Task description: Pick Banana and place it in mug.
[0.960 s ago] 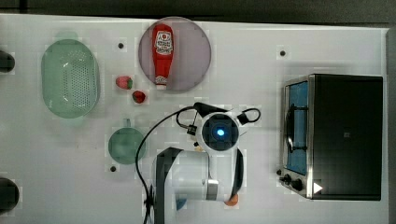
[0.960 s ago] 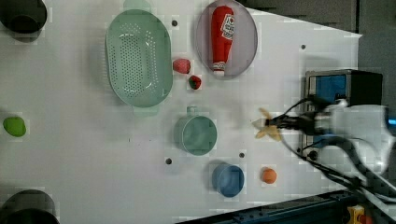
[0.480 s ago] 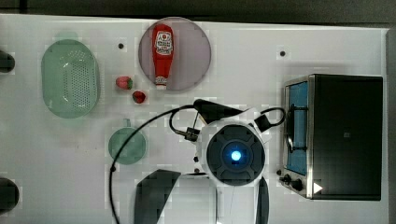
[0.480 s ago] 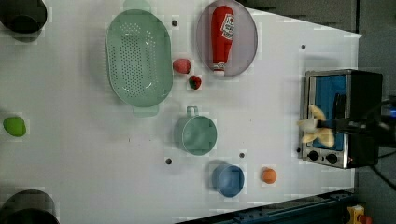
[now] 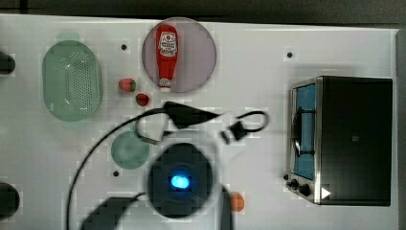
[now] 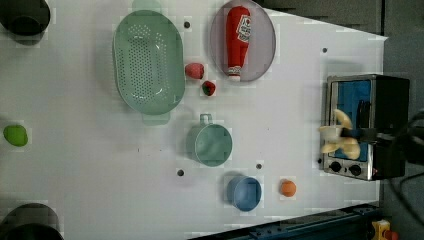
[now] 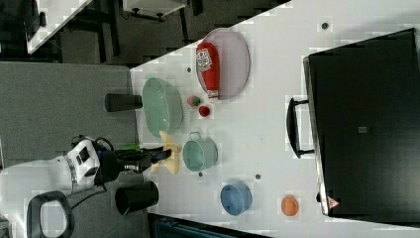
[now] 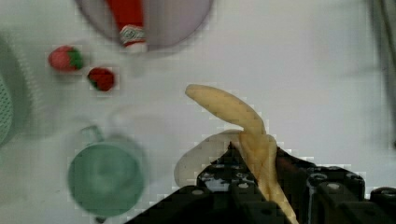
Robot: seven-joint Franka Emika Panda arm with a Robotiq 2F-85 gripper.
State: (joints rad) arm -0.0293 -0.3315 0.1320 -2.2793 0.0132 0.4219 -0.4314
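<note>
Above the table, the tool grips the banana off to one side of the mug; releasing before centring would likely drop it outside.

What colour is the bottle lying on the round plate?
Red, with a white label. The bottle on the plate shows best in the top view.
</note>
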